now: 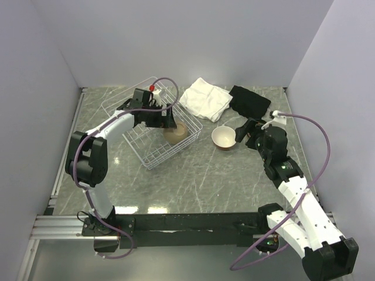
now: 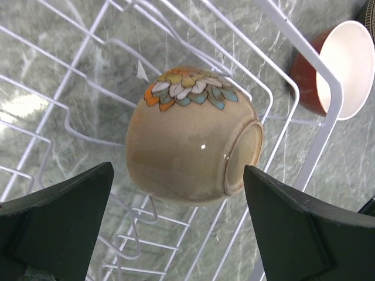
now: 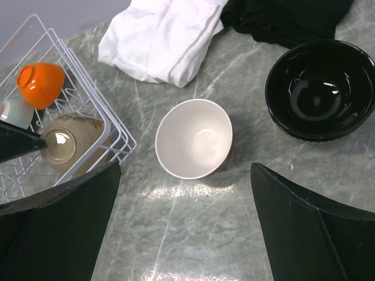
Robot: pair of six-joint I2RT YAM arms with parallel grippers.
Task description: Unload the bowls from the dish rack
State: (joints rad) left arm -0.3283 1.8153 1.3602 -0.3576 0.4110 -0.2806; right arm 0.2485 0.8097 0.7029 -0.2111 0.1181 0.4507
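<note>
Left end effector [image 2: 181,202] stands wide and empty, straddling the tan bowl [image 2: 187,146] tipped on its side in the dish rack [image 2: 337,96]; you appear lined up to grasp it. Orange bowl [image 3: 40,84] and pale bowl [image 3: 13,112] are also racked. Red bowl [image 3: 193,137] and dark bowl [image 3: 319,88] sit upright on the tabletop [image 3: 246,76]; right end effector [image 3: 186,234] hangs wide, empty, above.

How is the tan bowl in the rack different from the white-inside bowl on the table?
The tan bowl lies tipped over inside the dish rack, foot showing; the white-inside bowl stands upright on the table. The tan bowl has painted petals; the white-inside bowl is plain, reddish-brown outside. Both are small, round and glossy.
</note>
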